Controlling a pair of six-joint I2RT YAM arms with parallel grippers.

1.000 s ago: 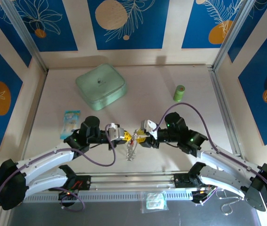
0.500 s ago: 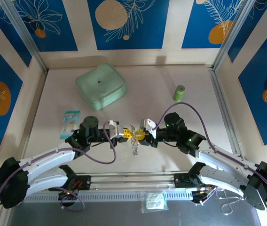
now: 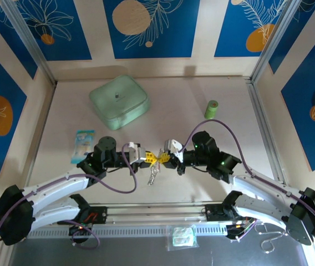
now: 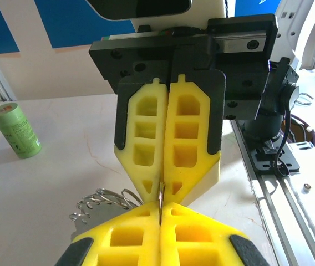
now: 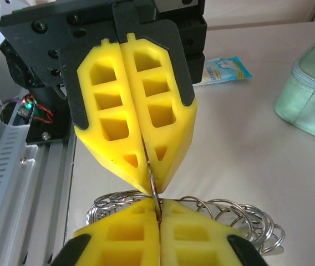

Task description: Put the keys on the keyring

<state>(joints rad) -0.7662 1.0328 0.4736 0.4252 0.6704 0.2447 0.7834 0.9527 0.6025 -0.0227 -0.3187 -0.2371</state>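
My left gripper (image 3: 148, 159) and right gripper (image 3: 167, 160) meet tip to tip over the middle of the table. Both are shut on the same thin ring of the keyring (image 4: 161, 194), seen edge-on between the yellow pads (image 5: 153, 185). Its silver chain loops (image 3: 153, 176) hang below the fingertips toward the table. The loops show to the left in the left wrist view (image 4: 99, 202) and spread behind my fingers in the right wrist view (image 5: 229, 213). The left gripper (image 4: 160, 209) and right gripper (image 5: 158, 209) face each other closely. The red and yellow keys are out of view.
A mint-green case (image 3: 118, 101) sits at the back left, and a green roll (image 3: 211, 109) stands at the back right. A small blue packet (image 3: 84, 142) lies left of my left arm. A metal rail (image 3: 157, 213) runs along the near edge.
Both grippers, now joined on the ring, stayed nearly in place. The hanging chain swung right and then back left beneath them.
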